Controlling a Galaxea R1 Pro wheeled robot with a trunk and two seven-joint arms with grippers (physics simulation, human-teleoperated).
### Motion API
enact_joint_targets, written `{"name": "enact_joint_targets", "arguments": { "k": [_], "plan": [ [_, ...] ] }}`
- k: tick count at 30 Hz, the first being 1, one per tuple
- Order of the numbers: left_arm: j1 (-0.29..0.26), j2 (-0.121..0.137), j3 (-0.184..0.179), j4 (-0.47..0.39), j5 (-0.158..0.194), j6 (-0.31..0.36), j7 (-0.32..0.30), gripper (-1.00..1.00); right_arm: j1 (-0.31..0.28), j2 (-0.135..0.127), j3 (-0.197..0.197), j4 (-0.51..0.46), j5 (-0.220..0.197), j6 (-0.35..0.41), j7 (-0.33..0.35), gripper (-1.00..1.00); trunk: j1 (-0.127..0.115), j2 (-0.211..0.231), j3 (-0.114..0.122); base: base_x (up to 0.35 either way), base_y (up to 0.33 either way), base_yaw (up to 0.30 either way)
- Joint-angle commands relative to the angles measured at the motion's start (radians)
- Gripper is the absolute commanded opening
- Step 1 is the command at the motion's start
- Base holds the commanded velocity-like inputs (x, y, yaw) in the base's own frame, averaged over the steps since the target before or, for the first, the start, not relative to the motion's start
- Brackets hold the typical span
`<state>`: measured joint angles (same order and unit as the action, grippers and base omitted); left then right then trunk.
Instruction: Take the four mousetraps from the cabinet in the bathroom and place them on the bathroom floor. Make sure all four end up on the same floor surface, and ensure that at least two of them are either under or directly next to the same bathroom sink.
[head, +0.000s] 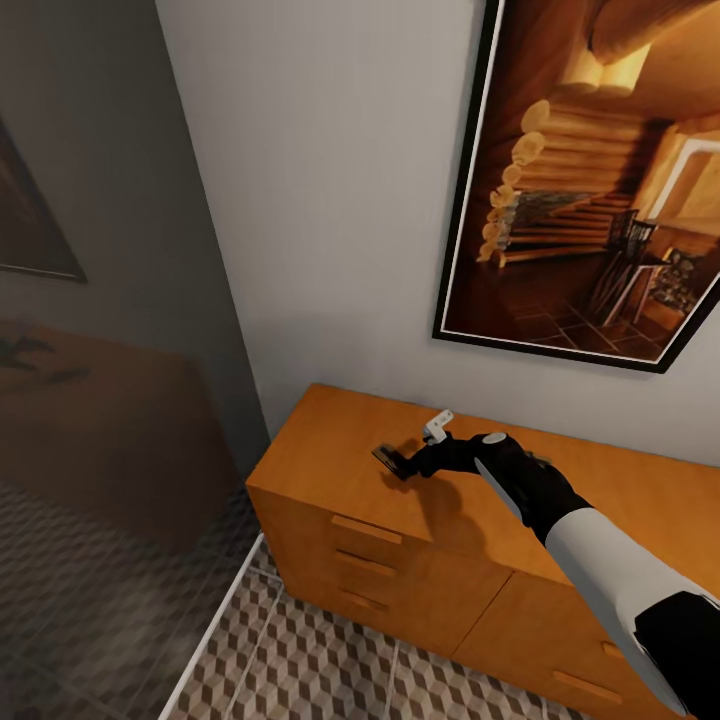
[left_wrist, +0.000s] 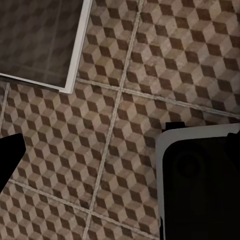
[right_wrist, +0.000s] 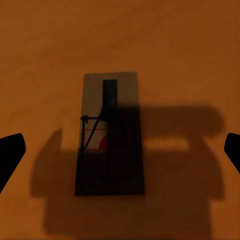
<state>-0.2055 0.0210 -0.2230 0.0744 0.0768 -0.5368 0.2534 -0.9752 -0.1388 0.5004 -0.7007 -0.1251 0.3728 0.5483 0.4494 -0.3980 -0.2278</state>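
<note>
Mousetrap (right_wrist: 110, 135) flat on cabinet top (right_wrist: 190, 50), between spread fingers (right_wrist: 10, 157).

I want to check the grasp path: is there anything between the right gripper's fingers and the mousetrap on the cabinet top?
Nothing. In the right wrist view the mousetrap lies on bare cabinet wood, with only shadow between it and the right gripper fingers.

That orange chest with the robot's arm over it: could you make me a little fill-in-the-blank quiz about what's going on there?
1. The mousetrap lies flat on the ____ of the cabinet.
2. The right hand is over the trap with its fingers ____.
3. On the wall above the cabinet hangs a framed ____.
4. The bathroom floor is tiled in a ____ pattern.

Missing words: top; open; picture; cube
</note>
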Motion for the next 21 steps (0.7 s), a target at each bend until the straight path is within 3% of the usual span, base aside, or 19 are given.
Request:
{"name": "enact_joint_targets", "arguments": {
  "k": [1, 21],
  "plan": [
    [-0.002, -0.001, -0.009, 0.004, 0.008, -0.006, 0.001, 1.00, -0.001, -0.001, 0.004, -0.001, -0.011, 0.007, -0.002, 1.00, 0.001, -0.002, -0.002, 0.000, 0.000, 0.000],
    [-0.002, -0.001, -0.009, 0.004, 0.008, -0.006, 0.001, 1.00, -0.001, -0.002, 0.004, 0.004, -0.019, 0.005, -0.002, 1.00, 0.001, -0.002, -0.007, 0.000, 0.000, 0.000]
  ]
}}
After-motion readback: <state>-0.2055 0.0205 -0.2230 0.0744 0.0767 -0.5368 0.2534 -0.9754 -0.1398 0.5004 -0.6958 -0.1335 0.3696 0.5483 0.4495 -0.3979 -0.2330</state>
